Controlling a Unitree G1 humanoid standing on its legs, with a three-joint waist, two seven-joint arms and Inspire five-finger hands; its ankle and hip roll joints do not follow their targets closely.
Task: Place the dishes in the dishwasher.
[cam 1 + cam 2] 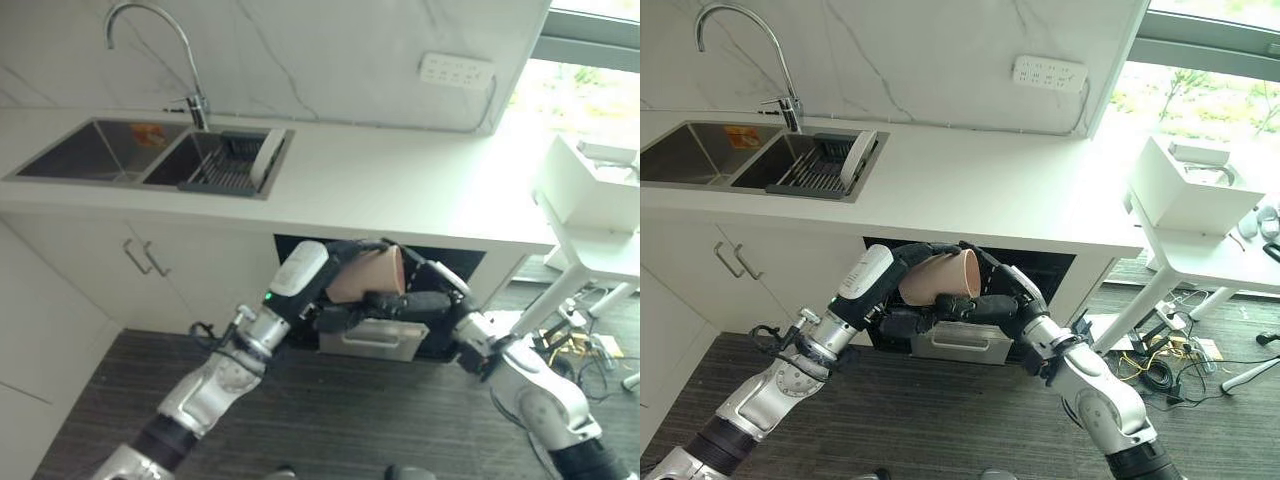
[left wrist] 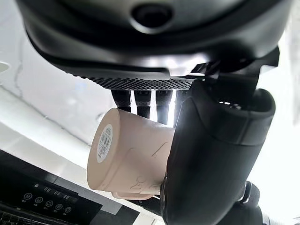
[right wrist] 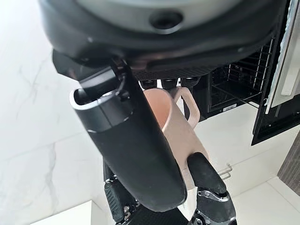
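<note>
Scene: both hands met at a pink mug [image 1: 940, 278] before the open dishwasher [image 1: 1040, 268].
Left hand [image 1: 902, 272]: curled around the mug.
Right hand [image 1: 985, 300]: fingers still open around it.
Risk: an early release likely would have dropped the mug on the floor.

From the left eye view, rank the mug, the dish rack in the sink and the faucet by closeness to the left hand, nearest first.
1. The beige mug: held in the left hand, in front of the open dishwasher.
2. The dish rack: in the sink's right basin, up on the counter to the left.
3. The faucet: behind the sink, by the wall.
</note>
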